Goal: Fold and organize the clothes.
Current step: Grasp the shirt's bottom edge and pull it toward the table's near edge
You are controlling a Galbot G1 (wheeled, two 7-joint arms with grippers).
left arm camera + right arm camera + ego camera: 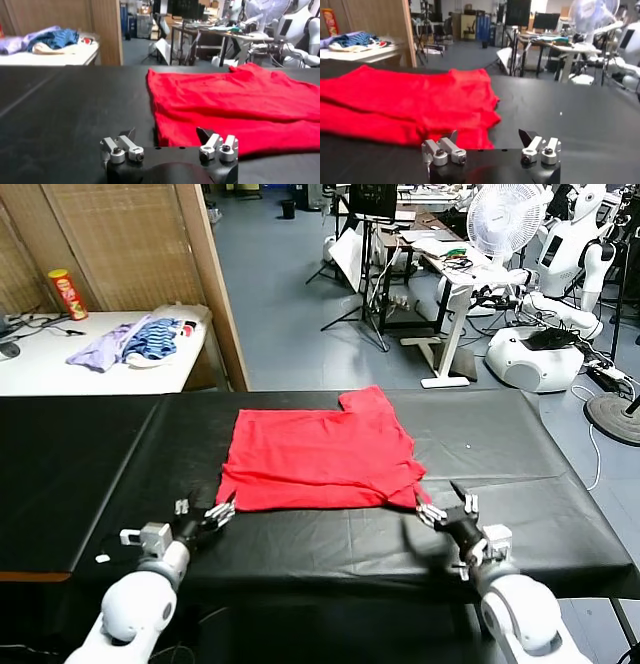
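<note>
Two garments (130,342) beyond T-shirt (318,454)

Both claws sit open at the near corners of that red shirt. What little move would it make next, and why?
Probably close both tools on the near corners and tug slightly back and outward, to straighten the near edge. The left tool and right tool stand open and empty at the near edge of the red T-shirt, which lies only partly folded.

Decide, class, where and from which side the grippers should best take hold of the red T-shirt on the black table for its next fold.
Probably the red T-shirt by its two near corners, from the robot's side: that edge lies flat just ahead of the open left gripper and open right gripper.
</note>
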